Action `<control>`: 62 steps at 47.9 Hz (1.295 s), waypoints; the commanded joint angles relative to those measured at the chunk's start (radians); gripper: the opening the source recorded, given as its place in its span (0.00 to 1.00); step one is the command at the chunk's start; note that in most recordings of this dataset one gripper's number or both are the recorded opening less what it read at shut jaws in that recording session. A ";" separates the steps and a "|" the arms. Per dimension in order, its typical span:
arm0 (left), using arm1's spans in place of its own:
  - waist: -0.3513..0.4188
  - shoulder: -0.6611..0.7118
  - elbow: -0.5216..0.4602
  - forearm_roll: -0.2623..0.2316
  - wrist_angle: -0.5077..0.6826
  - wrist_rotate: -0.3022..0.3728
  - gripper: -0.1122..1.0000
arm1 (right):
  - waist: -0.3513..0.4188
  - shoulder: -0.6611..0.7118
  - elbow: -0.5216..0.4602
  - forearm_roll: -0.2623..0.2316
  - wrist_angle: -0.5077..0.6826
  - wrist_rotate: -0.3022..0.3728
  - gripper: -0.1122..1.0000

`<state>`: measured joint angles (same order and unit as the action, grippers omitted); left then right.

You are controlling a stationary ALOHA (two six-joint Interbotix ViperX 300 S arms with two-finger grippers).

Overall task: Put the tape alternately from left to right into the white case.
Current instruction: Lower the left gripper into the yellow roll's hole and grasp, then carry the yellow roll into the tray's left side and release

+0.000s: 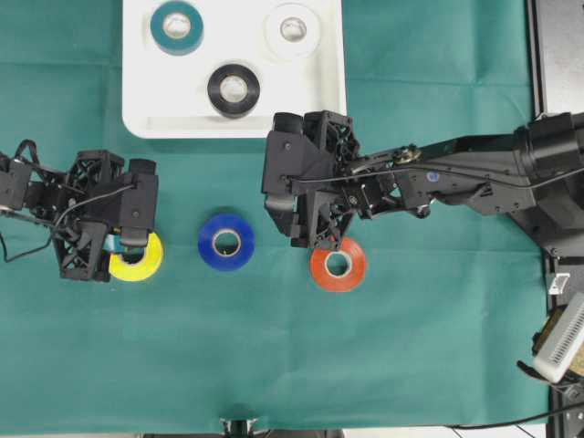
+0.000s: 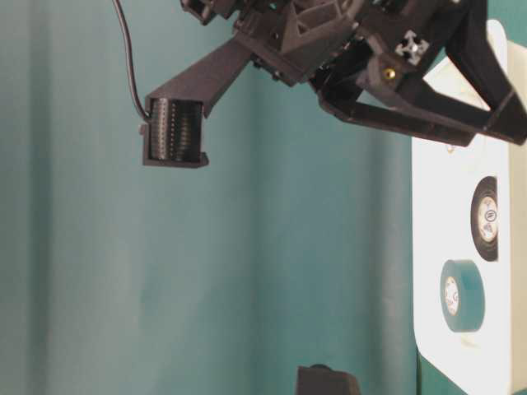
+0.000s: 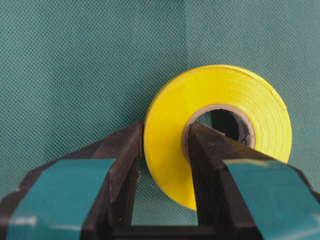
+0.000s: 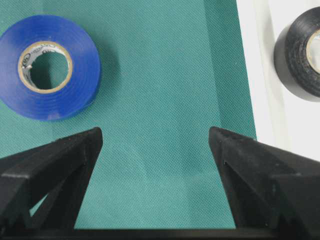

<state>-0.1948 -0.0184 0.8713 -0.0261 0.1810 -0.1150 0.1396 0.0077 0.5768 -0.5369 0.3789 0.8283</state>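
On the green cloth (image 1: 383, 365), just below the white case (image 1: 324, 114), three rolls of tape lie in a row. The blue roll (image 1: 226, 242) is in the middle. The yellow roll (image 1: 139, 258) is off to its left and the red-orange roll (image 1: 338, 265) is off to its right. None of the three touch each other.

Inside the white case there are three more rolls. The teal roll (image 1: 177, 26) sits by the top left corner, the white roll (image 1: 292, 29) by the top right, and the black roll (image 1: 234, 89) lies below and between them, close to the case's bottom rim.

The left gripper (image 3: 162, 145) has pinched the yellow roll. One finger (image 3: 125, 150) is pressed on the outside of the ring and the other finger is stuck into the hole, so the ring's wall is squeezed between them. In the left wrist view the yellow roll looks tipped up on the cloth.

The right gripper (image 4: 155, 142) has its jaws spread wide and holds nothing. Seen from above, it hangs just below the case's bottom right corner, and its body covers the top edge of the red-orange roll. From its own camera you can see bare green cloth between its fingers, with the blue roll off to one side and the black roll in the case off to the other.
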 commanded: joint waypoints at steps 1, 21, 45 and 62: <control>-0.003 -0.015 -0.015 0.000 -0.002 -0.003 0.33 | 0.002 -0.021 -0.008 -0.003 -0.006 0.002 0.80; -0.041 -0.121 -0.077 0.000 0.110 -0.005 0.33 | 0.002 -0.021 -0.006 -0.003 -0.006 0.002 0.80; -0.005 -0.143 -0.107 0.000 0.150 -0.006 0.33 | 0.002 -0.021 -0.006 -0.003 -0.006 0.002 0.80; 0.158 -0.163 -0.144 0.000 0.144 -0.003 0.33 | 0.002 -0.021 0.000 -0.003 -0.006 0.002 0.80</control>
<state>-0.0767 -0.1595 0.7609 -0.0261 0.3298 -0.1197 0.1396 0.0077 0.5860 -0.5369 0.3789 0.8283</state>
